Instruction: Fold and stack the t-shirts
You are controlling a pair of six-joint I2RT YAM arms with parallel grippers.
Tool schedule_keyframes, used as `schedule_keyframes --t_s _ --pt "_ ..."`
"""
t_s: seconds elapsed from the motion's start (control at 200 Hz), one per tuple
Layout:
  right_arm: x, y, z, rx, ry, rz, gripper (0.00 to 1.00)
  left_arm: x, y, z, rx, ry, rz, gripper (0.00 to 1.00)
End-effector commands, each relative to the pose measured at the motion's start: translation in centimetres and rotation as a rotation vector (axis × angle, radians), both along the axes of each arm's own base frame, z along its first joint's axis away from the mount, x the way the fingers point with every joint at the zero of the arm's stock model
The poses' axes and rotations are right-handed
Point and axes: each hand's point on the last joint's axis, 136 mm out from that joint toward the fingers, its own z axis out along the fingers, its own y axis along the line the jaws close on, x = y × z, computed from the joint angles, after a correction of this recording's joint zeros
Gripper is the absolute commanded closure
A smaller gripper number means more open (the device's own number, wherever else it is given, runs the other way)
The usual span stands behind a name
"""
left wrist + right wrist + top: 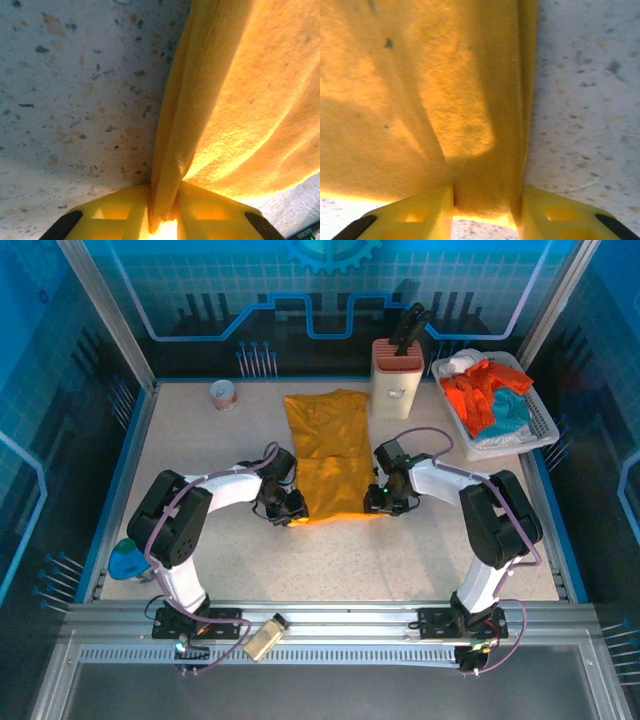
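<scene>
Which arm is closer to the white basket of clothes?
Right. The right end effector sits at the yellow shirt's near right corner, in front and left of the basket; the left end effector is at the shirt's near left corner, farther off.

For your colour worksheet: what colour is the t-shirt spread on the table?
Golden-yellow, plain. The t-shirt shows best in the top external view.

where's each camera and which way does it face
top external: above, behind the bases, facing down on table, yellow t-shirt; left arm, right arm show.
left wrist: on left arm, low, facing the shirt's left edge; its yellow jaws pinch it.
right wrist: on right arm, facing the shirt's right edge, cloth between its jaws.
shared: both wrist views see that shirt and speckled table.
</scene>
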Motion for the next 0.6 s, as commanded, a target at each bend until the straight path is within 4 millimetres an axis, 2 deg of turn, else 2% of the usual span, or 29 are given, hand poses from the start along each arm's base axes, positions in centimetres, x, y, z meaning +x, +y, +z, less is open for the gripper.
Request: schedule_keyframes --t_s 0.0,0.14,0.175,0.27,0.345,0.41,0.595 --pt "-1.3 1.9 -0.2 0.050 0.049 0.032 0.63 1.8 -1.2 -1.0 -0.017 -0.063 -0.004 0.81" --pt "-1.4 1.9 -0.3 0.041 0.052 0.030 0.67 1.7 -1.2 -1.1 -0.016 -0.060 -0.004 0.82" --pt "-1.4 1.8 -0.4 0.039 0.053 0.028 0.72 1.7 -1.2 -1.1 -0.016 -0.060 -0.005 0.82" --pt "-1.4 1.6 -0.4 0.026 0.051 0.023 0.76 1.6 -1.1 -1.2 -0.010 -0.057 -0.007 0.83" --pt "-1.4 1.5 -0.3 0.021 0.046 0.017 0.83 1.6 -1.1 -1.1 -0.009 -0.060 -0.006 0.83" --pt "-1.3 1.5 0.0 0.025 0.040 0.018 0.89 1.7 -1.0 -0.8 0.001 -0.066 -0.008 0.88" --pt "-1.5 1.0 1.4 0.020 0.012 0.014 1.00 1.1 -0.2 0.6 0.038 -0.091 -0.013 1.00"
